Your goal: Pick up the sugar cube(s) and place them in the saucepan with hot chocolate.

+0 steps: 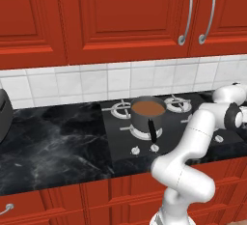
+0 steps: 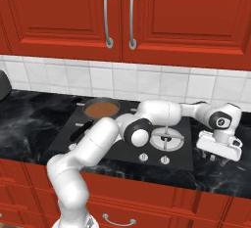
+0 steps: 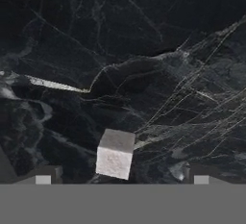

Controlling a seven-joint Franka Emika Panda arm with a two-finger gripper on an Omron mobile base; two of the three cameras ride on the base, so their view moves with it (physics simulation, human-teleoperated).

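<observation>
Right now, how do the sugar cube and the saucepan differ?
The sugar cube is a small white block; the saucepan is a round grey pot with a black handle. The cube lies on the bare black counter between the open jaws; the saucepan stands on the stove. The saucepan holds hot chocolate; the cube holds nothing.

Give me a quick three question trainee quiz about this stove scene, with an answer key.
1. True or false: the sugar cube is already in the saucepan.
2. The cube lies on: A) the stove, B) the black marble counter, C) a plate.
3. What fills the saucepan?

Key:
1. False; it sits between the open fingers, not gripped.
2. B.
3. Reddish-brown hot chocolate.
</observation>
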